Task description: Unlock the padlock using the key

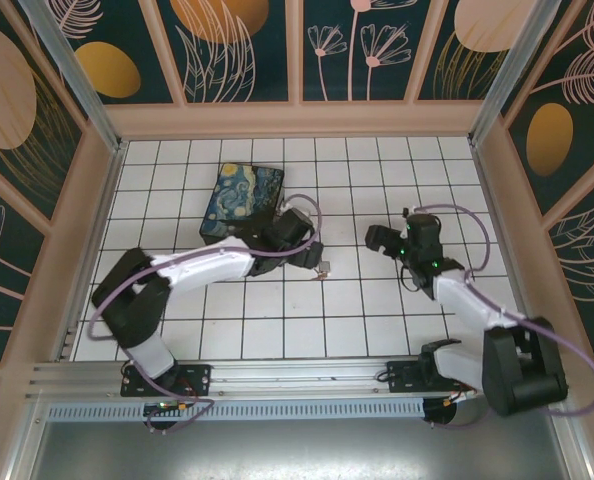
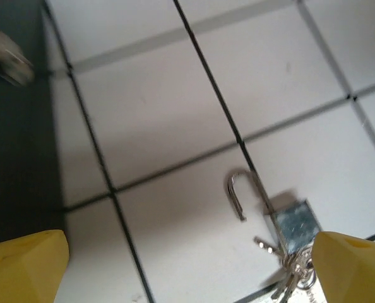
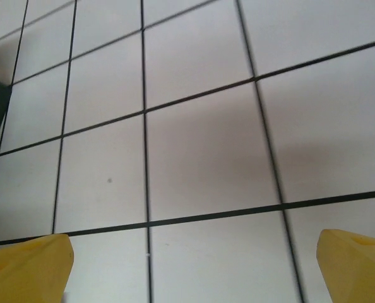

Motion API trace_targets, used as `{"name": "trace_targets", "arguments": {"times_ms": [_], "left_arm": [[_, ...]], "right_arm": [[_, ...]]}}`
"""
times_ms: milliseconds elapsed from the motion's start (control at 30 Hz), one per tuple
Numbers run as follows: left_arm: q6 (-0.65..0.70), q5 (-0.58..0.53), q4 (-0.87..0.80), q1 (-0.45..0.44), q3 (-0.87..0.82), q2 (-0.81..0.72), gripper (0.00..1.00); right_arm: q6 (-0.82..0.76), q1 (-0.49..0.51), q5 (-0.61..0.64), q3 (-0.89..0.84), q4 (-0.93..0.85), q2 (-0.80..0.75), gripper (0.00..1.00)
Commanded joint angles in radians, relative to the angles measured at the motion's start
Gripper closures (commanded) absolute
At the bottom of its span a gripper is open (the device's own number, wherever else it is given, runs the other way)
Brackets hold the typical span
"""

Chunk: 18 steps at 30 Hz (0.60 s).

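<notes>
Top cam: left gripper (image 1: pixel 315 260) is raised, just beside the padlock (image 1: pixel 324 270), which lies on the table (image 1: pixel 277 320) near the box (image 1: pixel 242 200). Right gripper (image 1: pixel 379 240) hangs well apart to the right.

Left wrist cam: fingers wide apart, holding nothing. Shackle (image 2: pixel 237 189) looks swung free at one end. The key (image 2: pixel 287 268) w/ its ring is at the body's bottom, prob. in the keyhole, can't confirm. I'd judge the lock open, so I'd lift straight up and not snag the ring, which appears next to the right fingertip.

Right wrist cam: fingers apart, empty, tiles below. I'd leave this arm out of it.
</notes>
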Motion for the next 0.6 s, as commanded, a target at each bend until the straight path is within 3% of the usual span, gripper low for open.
{"name": "trace_targets", "arguments": {"times_ms": [0,100,167,333,400,533,567], "left_arm": [[0.018,-0.183,0.095,0.047,-0.045,-0.195,0.01],[0.011,-0.226,0.157,0.23,-0.187,-0.361,0.01],[0.056,-0.325,0.269,0.344,-0.329,-0.449,0.01],[0.317,-0.396,0.738,0.502,-0.708,-0.574,0.01],[0.358,-0.366,0.888,0.54,-0.779,-0.57,0.02],[0.351,-0.222,1.209,0.687,-0.871,-0.422,0.06],[0.348,-0.199,1.317,0.704,-0.891,-0.379,0.06]], "right_arm": [[-0.134,-0.032,0.198,-0.105,0.224,-0.15,0.01],[-0.198,-0.096,0.233,-0.235,0.444,-0.226,0.01],[-0.241,-0.141,0.217,-0.299,0.63,-0.204,0.01],[-0.263,-0.181,0.206,-0.355,1.021,0.056,0.01],[-0.287,-0.193,0.168,-0.368,1.195,0.191,0.01],[-0.325,-0.225,0.08,-0.32,1.26,0.337,0.01],[-0.313,-0.235,0.078,-0.336,1.37,0.42,0.01]]}}
